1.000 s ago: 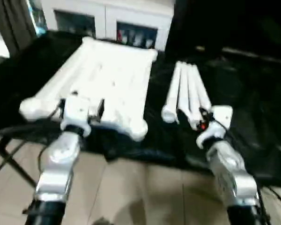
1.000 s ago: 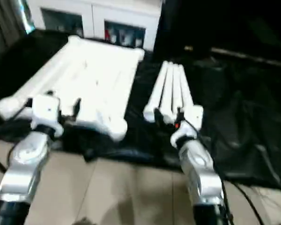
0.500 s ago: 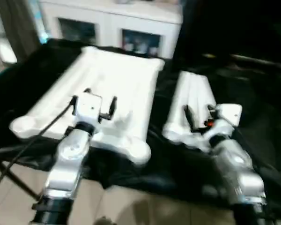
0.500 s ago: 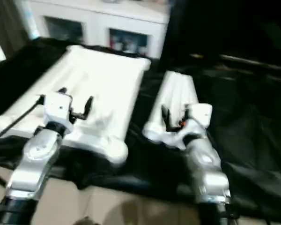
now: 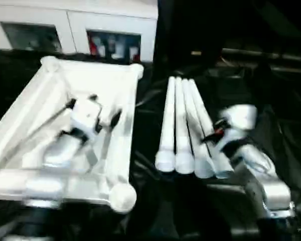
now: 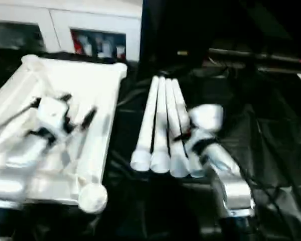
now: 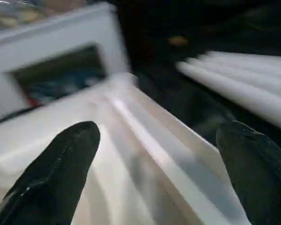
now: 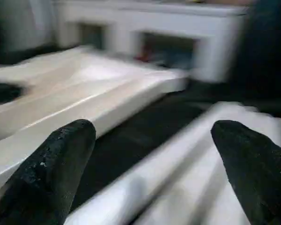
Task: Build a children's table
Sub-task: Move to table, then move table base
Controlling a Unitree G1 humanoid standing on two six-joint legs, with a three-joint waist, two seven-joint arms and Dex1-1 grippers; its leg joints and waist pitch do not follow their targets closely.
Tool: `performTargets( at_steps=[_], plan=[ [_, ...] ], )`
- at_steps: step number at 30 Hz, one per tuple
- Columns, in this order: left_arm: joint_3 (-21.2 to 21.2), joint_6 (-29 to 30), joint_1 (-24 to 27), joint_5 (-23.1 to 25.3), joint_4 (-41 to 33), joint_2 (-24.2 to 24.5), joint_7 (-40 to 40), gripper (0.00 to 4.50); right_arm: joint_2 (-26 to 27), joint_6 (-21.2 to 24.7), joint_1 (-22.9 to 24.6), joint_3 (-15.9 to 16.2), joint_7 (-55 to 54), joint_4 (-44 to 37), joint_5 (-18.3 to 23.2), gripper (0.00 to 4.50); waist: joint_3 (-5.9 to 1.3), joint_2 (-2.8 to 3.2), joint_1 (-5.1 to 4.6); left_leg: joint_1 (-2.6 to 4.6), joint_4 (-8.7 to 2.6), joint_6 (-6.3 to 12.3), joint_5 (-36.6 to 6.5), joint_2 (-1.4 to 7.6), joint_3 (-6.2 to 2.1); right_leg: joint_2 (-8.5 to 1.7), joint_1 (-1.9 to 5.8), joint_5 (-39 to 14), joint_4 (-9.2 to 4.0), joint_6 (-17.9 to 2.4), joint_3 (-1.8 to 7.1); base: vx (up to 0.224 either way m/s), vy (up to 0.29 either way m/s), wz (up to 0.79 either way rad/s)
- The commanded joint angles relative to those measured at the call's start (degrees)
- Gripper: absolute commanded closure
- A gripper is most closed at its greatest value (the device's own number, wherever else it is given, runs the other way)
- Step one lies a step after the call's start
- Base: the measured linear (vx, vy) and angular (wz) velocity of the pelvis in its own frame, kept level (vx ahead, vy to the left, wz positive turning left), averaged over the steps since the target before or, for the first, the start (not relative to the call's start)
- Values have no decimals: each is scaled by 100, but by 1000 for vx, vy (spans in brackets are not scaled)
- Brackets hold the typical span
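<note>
The children's table lies in parts on black cloth. Its white top (image 5: 90,80) is upside down at the left, ribbed underside up, with round sockets at the corners (image 5: 123,196). Four white tapered legs (image 5: 180,125) lie side by side to its right. My left gripper (image 5: 93,109) hovers open over the top's underside; in the left wrist view its fingers (image 7: 61,164) stand wide apart above a rib, holding nothing. My right gripper (image 5: 218,131) sits at the right side of the legs, open and empty, with its fingers (image 8: 61,164) spread over a leg (image 8: 145,173).
A white glass-door cabinet (image 5: 90,30) stands behind the work surface. Black cloth (image 5: 276,100) covers the surface and runs off to the right in folds. A dark bar (image 5: 251,54) crosses at the back right.
The camera has tilted down and closer. My left gripper has moved from the top's near edge to over its middle. My right gripper has advanced along the right side of the legs.
</note>
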Motion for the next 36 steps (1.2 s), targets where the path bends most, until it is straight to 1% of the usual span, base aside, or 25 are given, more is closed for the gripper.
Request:
performTargets(
  at_steps=[1, 2, 3, 4, 5, 6, 7, 8, 9, 10, 11, 12, 14, 15, 16, 19, 21, 24, 25, 26, 28, 31, 32, 35, 36],
  plan=[
    [-143, 432, -88, -499, -465, 598, -1340, 5, -431, 296, -222, 72, 880, -152, 288, 1, -310, 83, 77, 203, -409, 866, -344, 471, -70, -883, 333, 1265, -416, -610, 408, 0, 0, 0],
    [-143, 432, -88, -499, -465, 598, -1340, 5, -431, 296, -222, 72, 880, -152, 288, 1, -238, 100, 94, 243, -463, 502, -990, 445, 25, -835, 302, 232, -533, -868, 403, 0, 0, 0],
    [-165, 487, -111, -551, -492, 695, -1498, 5, -481, 321, -259, 79, 974, -146, 314, 1, -202, 102, 88, 265, -493, 352, -1246, 456, 55, -811, 284, -239, -568, -927, 400, -51, 50, 2],
    [-182, 531, -129, -593, -513, 773, -1625, 5, -521, 340, -289, 86, 1050, -142, 335, 1, -158, 114, 109, 378, -535, 83, -1869, 474, 98, -808, 231, -1295, -655, -938, 398, -59, 55, -1],
    [-224, 497, -181, -643, -501, 919, -1871, 5, -600, 382, -346, 98, 1189, -130, 365, 1, -143, 133, 107, 392, -563, -23, -2072, 481, 107, -813, 225, -1636, -673, -905, 410, -59, 55, -1],
    [-343, 556, -312, -637, -418, 1184, -2275, 5, -769, 434, -415, 158, 1438, -130, 370, 1, -111, 168, 117, 449, -604, -225, -2507, 487, 115, -830, 186, -2258, -750, -769, 420, -67, 47, -3],
    [-464, 546, -454, -604, -288, 1436, -2640, 5, -955, 523, -464, 223, 1695, -154, 395, 1, -74, 153, 122, 510, -611, -309, -2816, 475, 115, -831, 136, -2627, -808, -672, 428, 0, 0, 0],
    [-464, 546, -454, -604, -288, 1436, -2640, 5, -955, 523, -464, 223, 1695, -154, 395, 1, -69, 143, 138, 564, -578, -360, -3038, 452, 113, -872, 110, -2995, -879, -559, 444, -79, 37, 0],
    [-649, 591, -681, -547, -43, 1854, -3281, 5, -1305, 646, -521, 354, 2157, -210, 435, 1, -61, 91, 169, 555, -597, -387, -2985, 440, 106, -951, 168, -3377, -926, -385, 455, -61, 35, -5],
    [-649, 591, -681, -547, -43, 1854, -3281, 5, -1305, 646, -521, 354, 2157, -210, 435, 1, -77, 108, 205, 514, -622, -353, -2798, 460, 110, -974, 202, -3333, -909, -327, 470, -73, 58, -13],
    [-692, 619, -729, -545, 19, 1971, -3477, 5, -1411, 684, -532, 395, 2280, -229, 454, 1, -93, 110, 200, 474, -660, -350, -2649, 477, 99, -967, 238, -3080, -876, -370, 441, 0, 0, 0],
    [-692, 619, -729, -545, 19, 1971, -3477, 21, -1411, 684, -532, 395, 2280, -229, 454, 0, -93, 110, 200, 474, -660, -350, -2649, 477, 99, -967, 238, -3080, -876, -370, 441, -12, 45, -18],
    [-920, 655, -601, -414, -121, 2452, -4032, 38, -1653, 714, -511, 567, 2543, -249, 355, 0, -174, 124, 203, 398, -724, -286, -2186, 518, 94, -904, 300, -1783, -699, -617, 415, 14, 43, -19],
    [-1016, 697, -523, -361, -230, 2638, -4206, 38, -1721, 705, -498, 658, 2619, -239, 281, 0, -168, 123, 181, 385, -732, -264, -2146, 512, 109, -887, 298, -1625, -677, -665, 412, 22, 39, -21],
    [-1032, 704, -510, -352, -248, 2669, -4234, 44, -1732, 703, -496, 673, 2631, -237, 269, 0, -181, 104, 175, 397, -717, -240, -2076, 497, 140, -891, 288, -1466, -659, -732, 411, 0, 0, 0],
    [-1258, 926, -428, -120, -453, 3026, -4468, 74, -1746, 773, -439, 892, 2681, -356, 122, 0, -174, 88, 178, 464, -667, -205, -2044, 490, 206, -935, 216, -1578, -695, -840, 452, 0, 0, 0],
    [-1299, 980, -424, -80, -496, 3071, -4490, 84, -1734, 809, -410, 923, 2665, -426, 114, 0, -177, 66, 195, 464, -643, -150, -1844, 495, 234, -943, 228, -1496, -703, -895, 467, 0, 0, 0],
    [-1407, 1183, -460, -124, -578, 3139, -4562, 105, -1733, 831, -366, 974, 2647, -507, 130, 0, -203, 85, 220, 444, -621, -57, -1475, 482, 255, -922, 253, -1041, -659, -960, 459, 0, 0, 0],
    [-1456, 1310, -478, -143, -605, 3179, -4649, 120, -1728, 829, -347, 990, 2655, -519, 127, 0, -229, 146, 235, 435, -606, -22, -1265, 479, 253, -901, 270, -661, -608, -1008, 447, 0, 0, 0],
    [-1477, 1433, -433, -189, -686, 3238, -4726, 127, -1716, 810, -317, 1010, 2655, -520, 109, 0, -239, 160, 231, 441, -605, -23, -1223, 481, 258, -888, 268, -514, -602, -1027, 444, 0, 0, 0],
    [-1538, 1632, -323, -96, -815, 3365, -4740, 136, -1668, 777, -280, 1066, 2557, -514, 20, 0, -248, 138, 228, 439, -598, 0, -1097, 477, 267, -861, 277, -63, -555, -1139, 431, 0, 0, 0],
    [-1572, 1805, -207, 44, -946, 3476, -4690, 168, -1575, 764, -275, 1089, 2436, -566, -27, 0, -245, 143, 234, 425, -586, 43, -1044, 467, 275, -865, 284, -16, -558, -1160, 430, 0, 0, 0],
    [-1564, 1873, -150, 136, -983, 3466, -4559, 167, -1489, 771, -291, 1083, 2348, -576, -21, 0, -238, 141, 238, 432, -585, 34, -1136, 470, 279, -876, 282, -185, -580, -1159, 437, 0, 0, 0],
    [-1599, 1947, -120, 265, -983, 3471, -4430, 209, -1421, 803, -317, 1097, 2299, -576, -2, 0, -206, 143, 240, 463, -609, -66, -1461, 486, 271, -874, 254, -723, -623, -1097, 441, 0, 0, 0],
    [-1596, 1946, -111, 321, -969, 3455, -4349, 209, -1418, 829, -314, 1110, 2326, -592, 28, 0, -206, 143, 240, 463, -609, -66, -1461, 486, 271, -874, 254, -723, -623, -1097, 441, 0, 0, 0]
  ],
)
